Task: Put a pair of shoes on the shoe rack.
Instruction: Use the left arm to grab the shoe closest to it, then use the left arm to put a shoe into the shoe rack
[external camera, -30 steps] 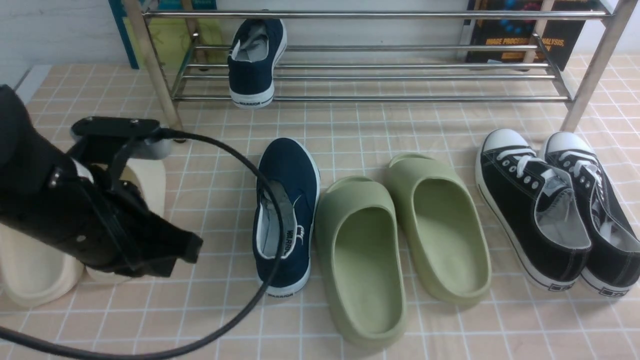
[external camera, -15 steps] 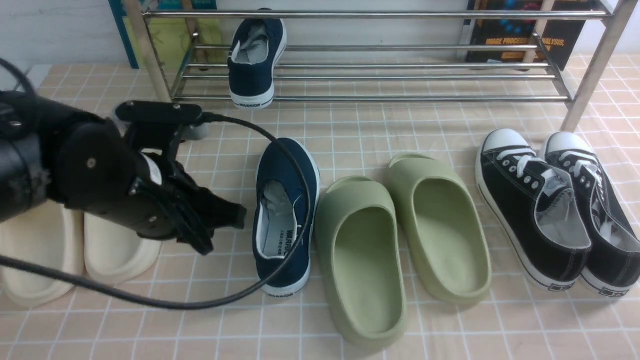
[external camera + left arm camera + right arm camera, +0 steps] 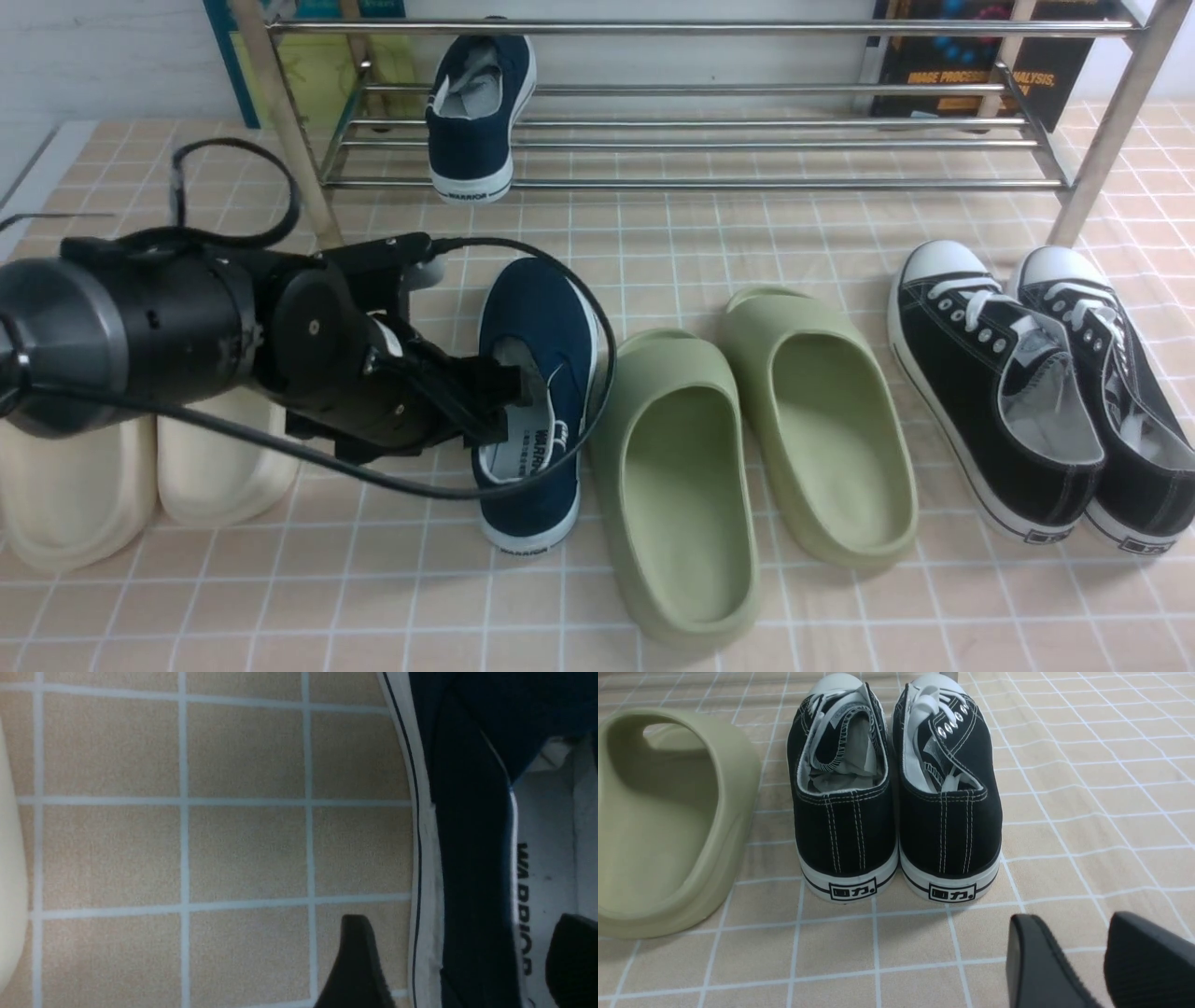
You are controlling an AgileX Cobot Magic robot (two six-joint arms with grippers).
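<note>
Navy shoes two, green slippers two, black sneakers two.

Left end effector — earlier closed, farther left — now spread astride rim of navy sneaker

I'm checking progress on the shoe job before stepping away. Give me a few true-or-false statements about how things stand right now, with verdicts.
1. One navy shoe sits on the rack. True.
2. The second navy shoe is on the rack too. False: it lies on the floor, beside the green slippers.
3. The left tool is open and straddles the second navy shoe's side wall. True.
4. The right tool grips the black sneakers. False: it is open and empty, apart from them.
5. The green slippers lie between the second navy shoe and the black sneakers. True.
</note>
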